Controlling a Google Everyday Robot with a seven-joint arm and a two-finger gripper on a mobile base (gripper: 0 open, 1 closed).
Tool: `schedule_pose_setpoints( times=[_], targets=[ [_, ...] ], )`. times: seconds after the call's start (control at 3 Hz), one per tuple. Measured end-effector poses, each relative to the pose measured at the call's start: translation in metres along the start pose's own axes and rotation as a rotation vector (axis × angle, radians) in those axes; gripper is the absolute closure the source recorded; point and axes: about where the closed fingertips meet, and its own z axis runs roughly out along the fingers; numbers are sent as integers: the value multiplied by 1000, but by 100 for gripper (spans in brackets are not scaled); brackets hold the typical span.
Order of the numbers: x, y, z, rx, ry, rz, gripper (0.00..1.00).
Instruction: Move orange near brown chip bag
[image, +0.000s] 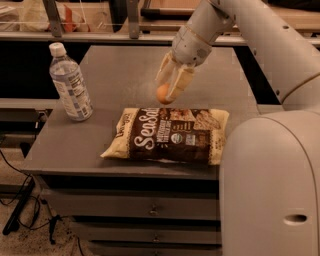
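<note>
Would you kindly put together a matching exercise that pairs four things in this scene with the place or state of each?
Column one:
1. orange
2. brown chip bag
3. water bottle
4. gripper

Column two:
A. standing upright at the left side of the table
B. lying flat near the table's front edge
C. clasped between two fingers
D. at the arm's end, by the bag's far edge, shut around a fruit

Pairs: 1-C, 2-B, 3-A, 4-D.
</note>
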Motion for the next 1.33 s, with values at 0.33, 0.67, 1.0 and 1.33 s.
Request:
schedule_pose_setpoints(
  times=[0.33, 0.67, 1.0, 1.33],
  targets=[
    [-2, 7, 3, -22, 8, -7, 100],
    [2, 11, 4, -31, 0, -5, 82],
    [5, 8, 9, -37, -13, -14, 59],
    [6, 2, 13, -39, -21, -27, 36]
  ],
)
